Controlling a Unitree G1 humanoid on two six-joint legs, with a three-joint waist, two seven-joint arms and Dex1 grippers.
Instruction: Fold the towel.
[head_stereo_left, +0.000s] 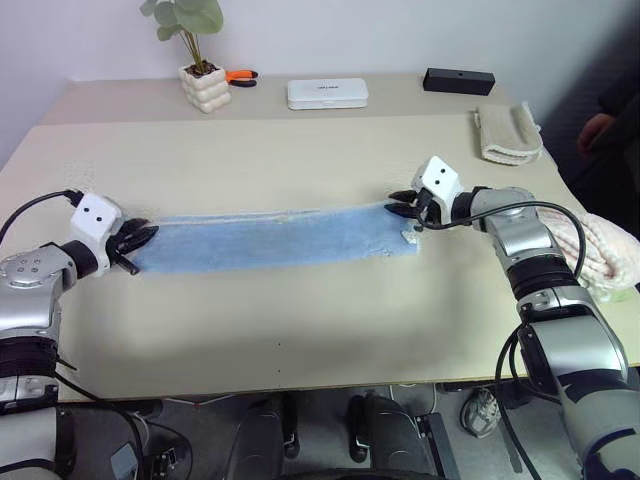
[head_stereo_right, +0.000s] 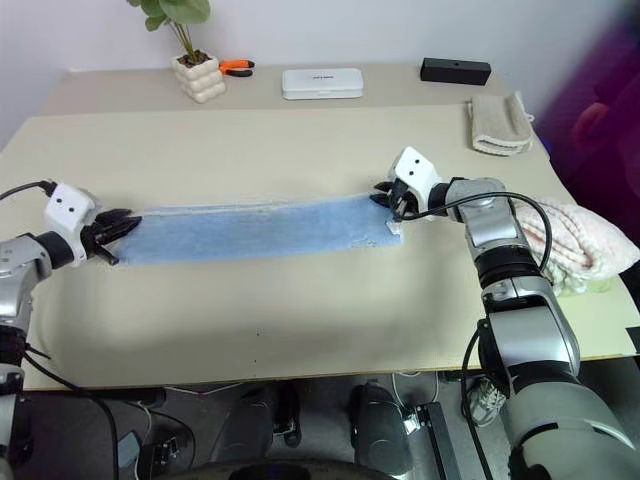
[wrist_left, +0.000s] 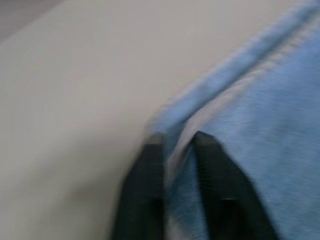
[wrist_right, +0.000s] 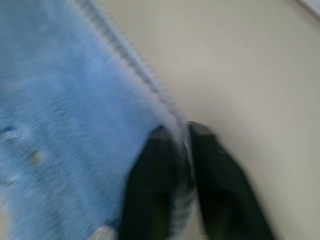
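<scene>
Item: the towel (head_stereo_left: 270, 240), light blue terry cloth with a paler stitched hem. It lies flat on the table (head_stereo_left: 300, 330) as a long narrow strip, apparently already doubled lengthwise, stretched between the two sets of fingers.

Handling, by judgement: light, soft and limp; no stiffness, so any lifted part will sag and drag the rest. Not fragile. The pile should give fair friction, so slipping is unlikely once pinched. Best hold: the hemmed far corners at each short end, where the stitching gives a firmer ridge and the layers can be caught together.

Left gripper (head_stereo_left: 140, 240): at the strip's left end. In its wrist view the two black fingers (wrist_left: 145, 190) stand a narrow gap apart, with the pale hem running up between them. Cloth lies in the gap and touches both fingers; whether it is firmly pinched cannot be told.

Right gripper (head_stereo_right: 388, 203): at the far corner of the right end. Its fingers (wrist_right: 150, 185) are likewise slightly parted, straddling the striped hem, blue cloth to one side, bare table to the other. Grip strength cannot be told.

Beyond the fingers: a beige folded towel (head_stereo_left: 508, 133), a white case (head_stereo_left: 327, 93) and a potted plant (head_stereo_left: 200, 70).
</scene>
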